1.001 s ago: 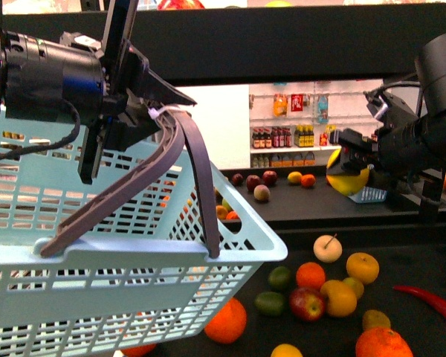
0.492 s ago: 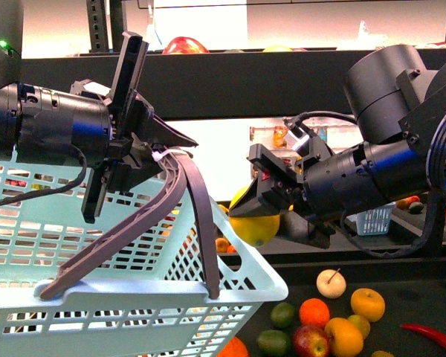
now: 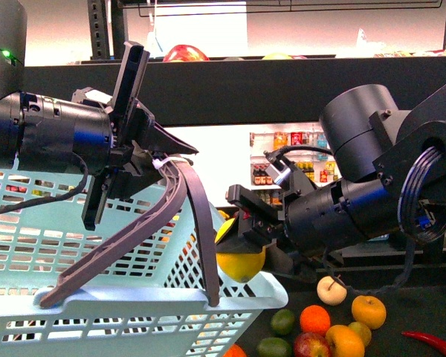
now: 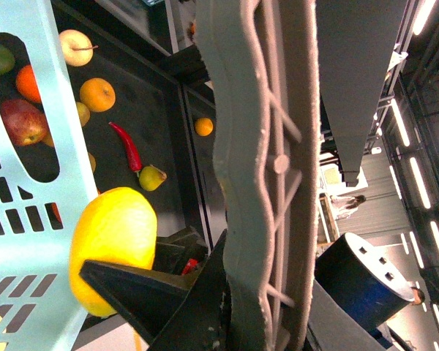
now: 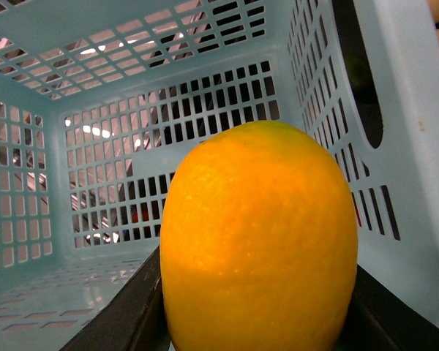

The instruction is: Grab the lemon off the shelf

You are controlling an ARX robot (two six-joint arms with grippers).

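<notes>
The lemon [image 3: 240, 260], a dimpled, bright-yellow oval, is pinched at its sides between the right gripper's [image 3: 241, 232] black jaws. It hangs just above the right corner of the rim of the pale-blue plastic lattice basket [image 3: 134, 253], clear of the black metal shelf [image 3: 282, 82]. The right arm reaches leftward, roughly level. The left gripper [image 3: 145, 169] is clamped on the basket's two grey ribbed handles [image 3: 187, 216], holding it up.

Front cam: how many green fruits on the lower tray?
2. One green fruit just under the basket's corner, the other nearer, at the frame's bottom edge. The basket may hide more.
</notes>
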